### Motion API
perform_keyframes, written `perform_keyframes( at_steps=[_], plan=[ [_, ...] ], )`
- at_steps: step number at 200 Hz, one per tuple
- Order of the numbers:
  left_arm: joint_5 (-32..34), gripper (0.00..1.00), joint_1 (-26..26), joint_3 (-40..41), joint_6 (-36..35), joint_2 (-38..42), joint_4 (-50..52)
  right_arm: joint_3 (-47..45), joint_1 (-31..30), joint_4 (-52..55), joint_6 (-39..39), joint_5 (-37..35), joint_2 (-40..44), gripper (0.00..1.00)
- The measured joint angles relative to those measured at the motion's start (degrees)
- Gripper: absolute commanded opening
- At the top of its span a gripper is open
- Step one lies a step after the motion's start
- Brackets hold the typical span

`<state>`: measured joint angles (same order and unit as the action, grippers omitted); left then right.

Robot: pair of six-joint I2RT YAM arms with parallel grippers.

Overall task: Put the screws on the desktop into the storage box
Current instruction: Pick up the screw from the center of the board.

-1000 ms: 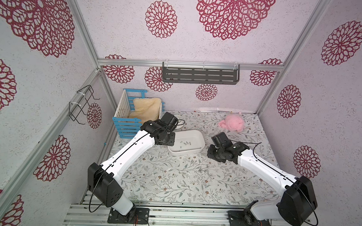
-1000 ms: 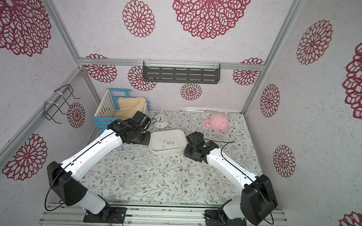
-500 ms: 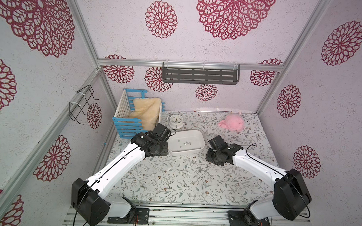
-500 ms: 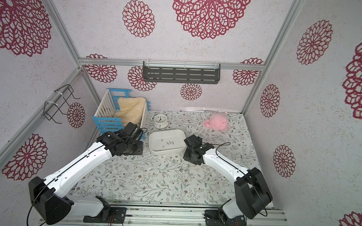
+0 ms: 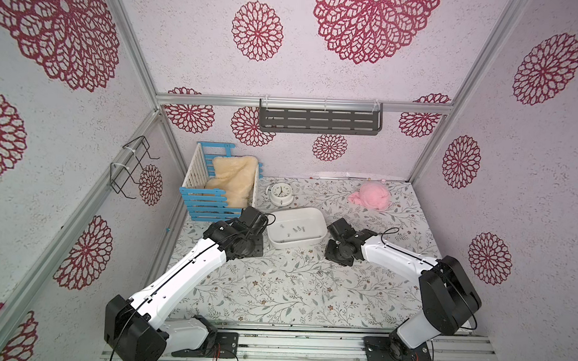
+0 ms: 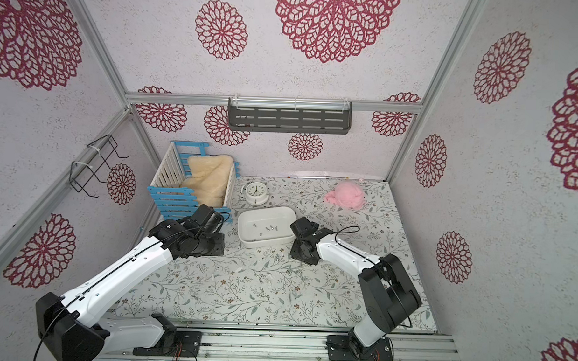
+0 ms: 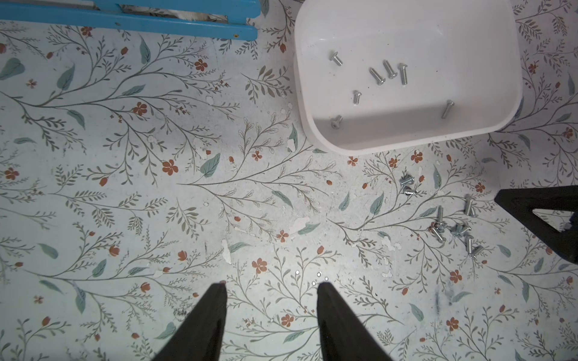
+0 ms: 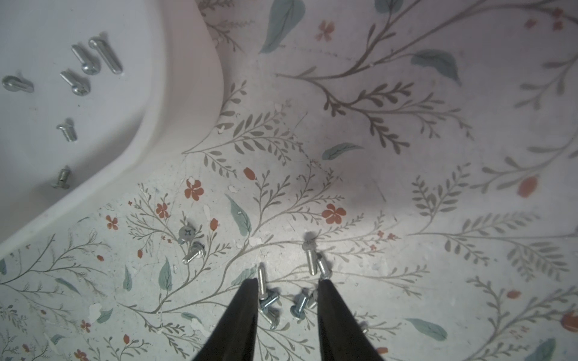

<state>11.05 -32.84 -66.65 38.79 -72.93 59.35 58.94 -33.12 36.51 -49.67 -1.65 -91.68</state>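
Note:
The white storage box (image 5: 295, 245) (image 6: 265, 244) sits mid-desktop (image 5: 277, 296) and holds several screws (image 7: 389, 70) (image 8: 84, 65). More screws (image 7: 453, 229) lie loose on the desktop near the box's right corner. My right gripper (image 8: 287, 281) hangs open directly over that cluster. Several screws (image 8: 300, 304) lie between its fingers, none clamped. In the left wrist view a right fingertip (image 7: 544, 218) shows beside the pile. My left gripper (image 7: 272, 285) is open over bare desktop left of the box, holding nothing.
A blue-and-white crate (image 5: 221, 185) with a cream fleece stands at the back left, close behind my left wrist. A round white clock (image 5: 280, 193) is behind the box. A pink plush (image 5: 371, 194) lies at the back right. A grey shelf (image 5: 319, 121) hangs on the back wall.
My left arm has drawn back from over the box toward the near left. My right gripper has come down over the loose screws. Both pairs of jaws have widened a little.

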Motion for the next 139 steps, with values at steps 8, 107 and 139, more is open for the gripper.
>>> perform_keyframes(
  at_steps=[8,107,139],
  plan=[
    [0.0,0.53,0.0,0.3,0.2,0.2,0.0,0.0,0.0,-0.1,0.0,0.0,-0.3,0.36],
    [-0.3,0.53,0.0,1.2,0.8,0.6,-0.1,0.0,0.9,-0.5,0.2,0.0,-4.4,0.35],
    [-0.5,0.53,0.0,1.2,0.9,0.6,-0.1,0.0,0.9,-0.5,0.5,0.1,-5.1,0.35]
  ],
)
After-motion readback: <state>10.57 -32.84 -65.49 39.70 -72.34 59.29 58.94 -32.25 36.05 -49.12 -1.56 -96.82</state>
